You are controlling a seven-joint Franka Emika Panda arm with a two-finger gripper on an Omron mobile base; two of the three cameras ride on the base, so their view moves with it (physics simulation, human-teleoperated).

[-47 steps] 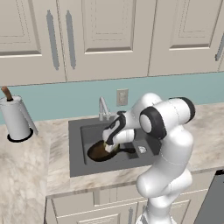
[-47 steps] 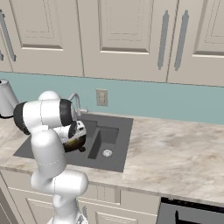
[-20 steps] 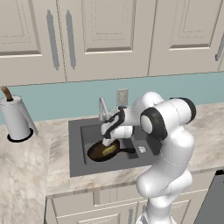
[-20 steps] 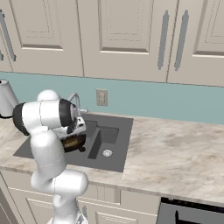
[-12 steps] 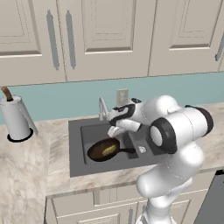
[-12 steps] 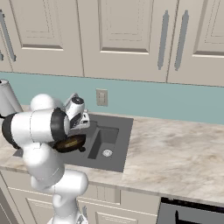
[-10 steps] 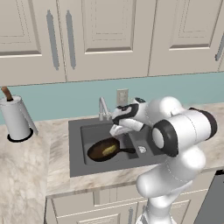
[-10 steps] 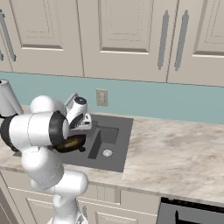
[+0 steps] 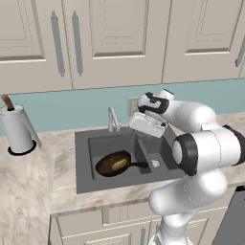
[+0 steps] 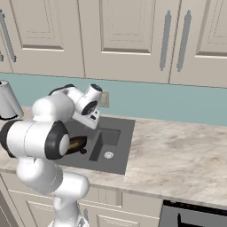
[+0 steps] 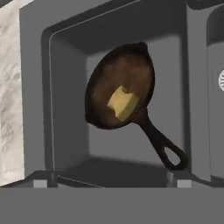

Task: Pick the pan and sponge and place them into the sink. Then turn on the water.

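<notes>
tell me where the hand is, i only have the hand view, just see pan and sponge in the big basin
Observer: The gripper hangs above the sink, just right of the faucet, jaws open, holding nothing.
Operator: water on yet
Observer: No stream shows at the faucet spout.
Operator: anything else on the counter
Observer: A paper towel roll on its holder stands on the counter left of the sink.

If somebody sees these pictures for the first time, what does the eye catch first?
First the dark pan lying in the large basin of the sink, with the yellow sponge inside it. Then the white arm, whose open hand hangs above the sink beside the faucet.
</notes>
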